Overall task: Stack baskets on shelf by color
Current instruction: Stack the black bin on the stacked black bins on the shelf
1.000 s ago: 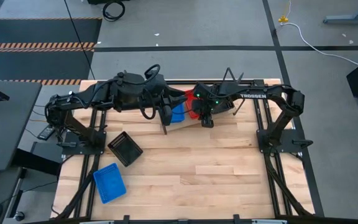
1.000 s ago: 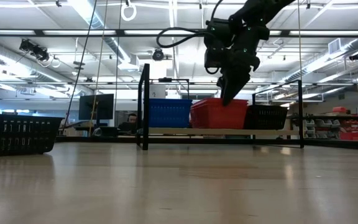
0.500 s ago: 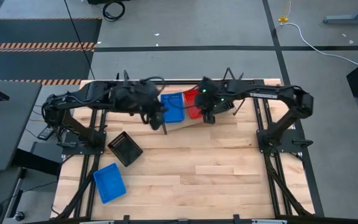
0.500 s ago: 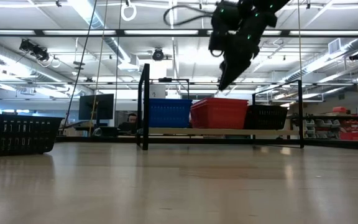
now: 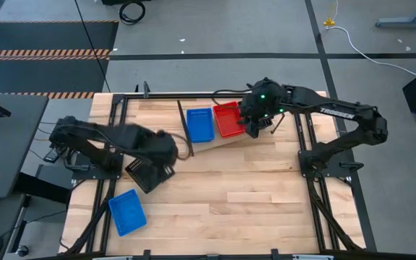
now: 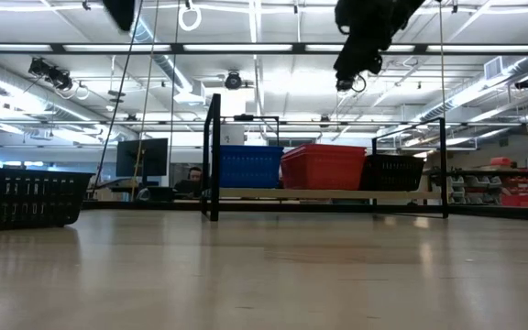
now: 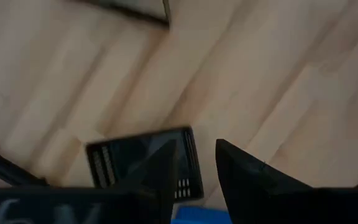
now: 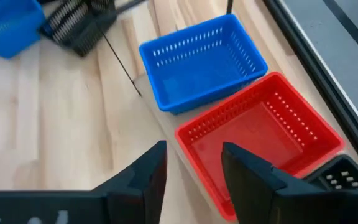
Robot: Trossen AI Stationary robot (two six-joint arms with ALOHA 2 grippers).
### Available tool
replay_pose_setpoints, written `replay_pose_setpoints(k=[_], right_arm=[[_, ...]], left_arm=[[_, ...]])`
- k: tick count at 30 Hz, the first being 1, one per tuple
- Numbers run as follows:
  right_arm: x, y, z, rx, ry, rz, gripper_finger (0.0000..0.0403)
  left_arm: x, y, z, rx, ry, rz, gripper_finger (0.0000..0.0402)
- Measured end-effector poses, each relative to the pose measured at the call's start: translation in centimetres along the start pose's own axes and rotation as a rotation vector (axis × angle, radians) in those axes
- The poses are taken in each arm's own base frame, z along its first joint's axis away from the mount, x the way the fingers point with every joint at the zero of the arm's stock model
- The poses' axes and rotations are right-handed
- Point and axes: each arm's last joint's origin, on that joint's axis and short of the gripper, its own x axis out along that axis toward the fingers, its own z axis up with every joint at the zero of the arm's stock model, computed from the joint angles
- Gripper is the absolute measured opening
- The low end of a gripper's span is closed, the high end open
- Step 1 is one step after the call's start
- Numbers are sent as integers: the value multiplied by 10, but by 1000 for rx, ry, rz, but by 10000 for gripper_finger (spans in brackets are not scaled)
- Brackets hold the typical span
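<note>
On the slanted wooden shelf [image 5: 217, 140] near the table's far edge, a blue basket [image 5: 200, 124], a red basket [image 5: 227, 119] and a black basket [image 6: 392, 172] stand side by side. In the high view my right arm hides the black one. My right gripper [image 5: 254, 129] hovers open above the red basket [image 8: 260, 137] and touches nothing. A loose black basket [image 5: 145, 173] and a loose blue basket [image 5: 127, 211] lie flat on the table's left half. My left gripper [image 7: 196, 165] hangs open, high above the loose black basket [image 7: 143, 163], and holds nothing.
Black wire frame ends [image 6: 213, 156] close off the shelf on both sides. The arm bases and a dark metal frame [image 5: 316, 162] line the table's left and right edges. Bare wood [image 5: 251, 195] stretches across the near and right parts of the table.
My left arm has drawn back from the shelf toward the table's left and near side, and now hangs over the loose black basket. My right gripper has risen from just above the red basket and shifted a little toward the table's right. The baskets on the shelf have stayed put.
</note>
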Motion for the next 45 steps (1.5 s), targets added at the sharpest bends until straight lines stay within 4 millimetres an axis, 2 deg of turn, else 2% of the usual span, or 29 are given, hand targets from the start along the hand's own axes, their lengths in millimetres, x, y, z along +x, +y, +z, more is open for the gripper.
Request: replay_pose_setpoints(k=[7,13,18,22,27,34,37,41,45], right_arm=[[-19,3,-2,21,-45,7,189],[-20,3,-3,10,-35,5,191],[-19,3,-7,15,7,4,190],[-19,3,-10,21,45,3,190],[-20,3,-12,43,56,2,190],[-20,3,-12,114,57,0,190],[-20,3,-12,132,60,1,190],[-20,3,-13,156,67,-1,190],[-20,3,-13,174,67,-3,190]], left_arm=[[66,-11,-24,-71,139,-49,117],[106,-17,-35,-159,177,-163,117],[130,-9,-54,-221,256,-98,117],[135,-6,-64,-219,292,-43,117],[136,-6,-70,-187,244,16,120],[167,5,-95,-207,346,29,143],[174,3,-95,-217,318,-25,163],[171,-2,-90,-188,296,-69,188],[157,-3,-85,-138,289,-62,208]])
